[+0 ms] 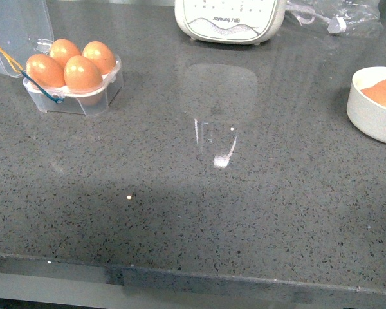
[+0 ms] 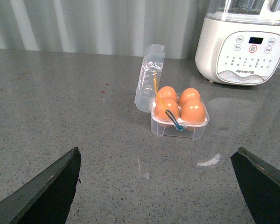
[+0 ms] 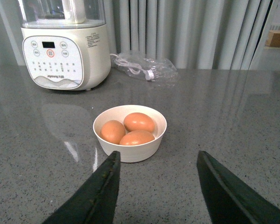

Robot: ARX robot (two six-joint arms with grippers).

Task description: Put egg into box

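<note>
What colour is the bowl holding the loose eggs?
Creamy white, plain with no pattern; the bowl shows best in the right wrist view.

speckled grey countertop (image 1: 244, 212), glossy; pale curtains (image 3: 200, 32), perhaps grey, behind.

We see the clear four-cell egg box (image 1: 77, 104) far left on the counter (image 1: 244, 212), hinged lid (image 1: 16, 26) standing open, an orange-brown egg (image 1: 83, 73) filling every cell.
</note>
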